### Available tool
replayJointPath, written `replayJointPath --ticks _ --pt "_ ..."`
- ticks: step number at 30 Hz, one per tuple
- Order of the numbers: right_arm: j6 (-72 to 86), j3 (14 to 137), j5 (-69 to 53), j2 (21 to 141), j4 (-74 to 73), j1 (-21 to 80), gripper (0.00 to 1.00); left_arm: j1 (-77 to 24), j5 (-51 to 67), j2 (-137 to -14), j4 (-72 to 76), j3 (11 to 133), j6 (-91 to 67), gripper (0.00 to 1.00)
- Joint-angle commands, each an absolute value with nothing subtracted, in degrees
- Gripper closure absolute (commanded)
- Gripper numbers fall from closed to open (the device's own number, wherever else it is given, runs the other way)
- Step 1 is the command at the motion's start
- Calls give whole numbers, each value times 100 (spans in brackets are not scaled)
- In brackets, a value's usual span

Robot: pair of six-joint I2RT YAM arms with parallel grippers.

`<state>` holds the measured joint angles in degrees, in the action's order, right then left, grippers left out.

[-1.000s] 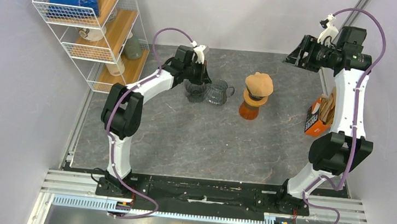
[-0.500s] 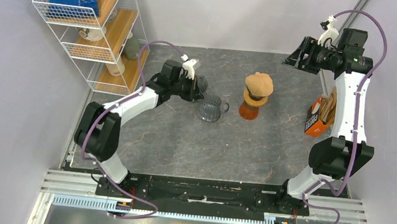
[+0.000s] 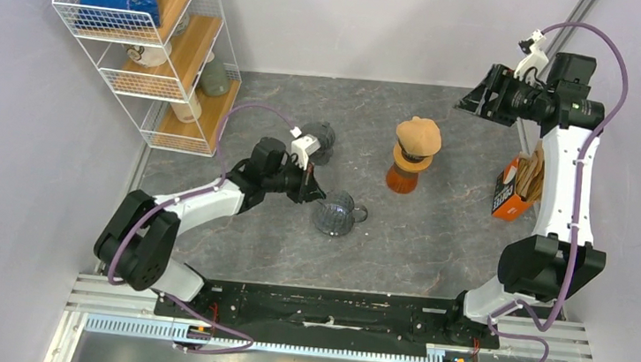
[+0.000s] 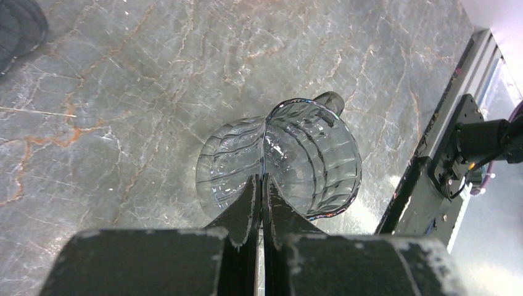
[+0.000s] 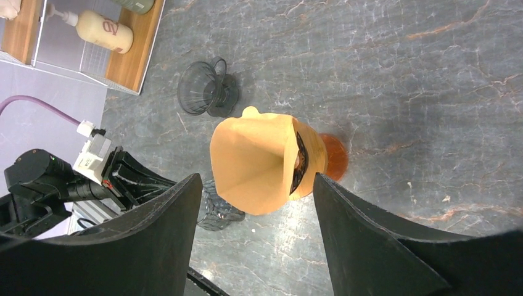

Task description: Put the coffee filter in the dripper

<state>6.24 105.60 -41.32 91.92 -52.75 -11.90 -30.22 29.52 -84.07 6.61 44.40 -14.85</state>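
Draped over the top of the amber glass vessel [image 3: 402,178] at mid-bench [image 3: 436,236]: a tan paper cone coffee filter [image 3: 418,135], tipped rather than upright, broad end leftward in the right wrist view, true long axis hard to judge. Well apart from the right pincer [image 3: 478,97], yet framed between its widely parted fingers. Raised high at the far right on a tall, upright arm, aimed down toward the filter. Nearer in, left pincer [image 3: 311,191] clamped on the rim of a clear ribbed glass carafe [image 3: 334,214], arm stretched low.
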Motion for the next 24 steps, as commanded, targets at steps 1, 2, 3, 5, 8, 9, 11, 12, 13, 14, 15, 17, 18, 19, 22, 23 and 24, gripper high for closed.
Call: replayJointPath --ticks 1,2,3,5,8,9,11,12,13,14,15,17,18,19,22,23,24 --pt "781 10417 -4288 8915 -5042 -1217 25 -3065 3365 -7970 1703 4124 -1440 98" --pt "777 10387 -4293 8883 -5044 -1218 25 -3067 3431 -7929 1723 4055 -1392 98" --pt "776 10344 -4302 8864 -5045 -1221 25 -3067 3494 -7884 1748 3987 -1353 98" --pt "766 10278 -4315 8798 -5043 -1216 25 -3067 3619 -7791 1734 3892 -1262 98" --pt "775 10195 -4349 8731 -5045 -1221 25 -3092 3714 -7674 1581 3809 -1084 98" --pt "783 10166 -4363 8711 -5038 -1215 25 -3102 3731 -7625 1550 3777 -1026 98" --pt "782 10112 -4386 8670 -5020 -1221 25 -3142 3725 -7579 1492 3725 -816 98" --pt "788 10087 -4386 8650 -5010 -1218 24 -3146 3650 -7583 1447 3706 -751 98" --pt "797 10078 -4394 8641 -5008 -1218 25 -3149 3642 -7579 1440 3680 -735 98" --pt "800 10073 -4386 8632 -5005 -1218 24 -3154 3674 -7577 1410 3670 -709 96" --pt "808 10065 -4393 8626 -5001 -1221 24 -3174 3671 -7585 1378 3657 -703 94" --pt "811 10072 -4403 8622 -4998 -1217 24 -3190 3610 -7570 1331 3616 -680 87" --pt "811 10073 -4401 8617 -5001 -1214 24 -3204 3584 -7580 1296 3596 -637 86" --pt "809 10074 -4401 8613 -5001 -1219 24 -3199 3561 -7589 1284 3566 -612 85" --pt "811 10060 -4395 8582 -5003 -1220 24 -3227 3505 -7602 1283 3493 -564 83" --pt "819 10050 -4395 8578 -5003 -1220 24 -3237 3482 -7588 1283 3480 -569 80" --pt "831 10040 -4394 8563 -5004 -1214 24 -3241 3488 -7580 1283 3457 -579 75"
